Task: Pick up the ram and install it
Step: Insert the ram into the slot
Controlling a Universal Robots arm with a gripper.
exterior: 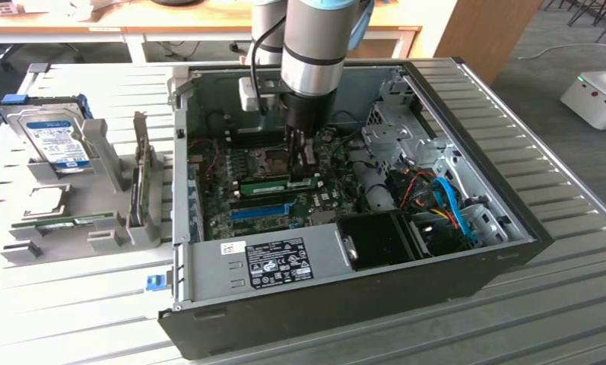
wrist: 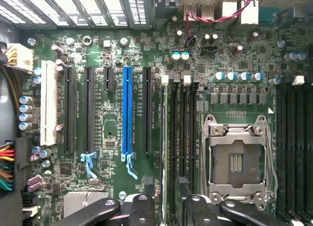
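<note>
A thin green ram [exterior: 265, 185] lies low over the motherboard inside the open computer case [exterior: 506, 251], running along the memory slots [wrist: 178, 128]. My gripper [exterior: 304, 176] reaches straight down from the arm and is open around the ram's end nearer the exterior view's right. In the wrist view the black finger links [wrist: 142, 206] stand apart over the dark memory slots, where the stick cannot be told from the slot. A second, matching ram [exterior: 68, 223] rests in the grey holder outside the case, at the exterior view's left.
A silver hard drive with a blue label [exterior: 57, 141] stands in the holder. A long blue slot [wrist: 127, 108] and an open processor socket [wrist: 237, 160] flank the memory slots. Orange and blue cables [exterior: 450, 201] and a black fan [exterior: 384, 239] crowd the case's near corner.
</note>
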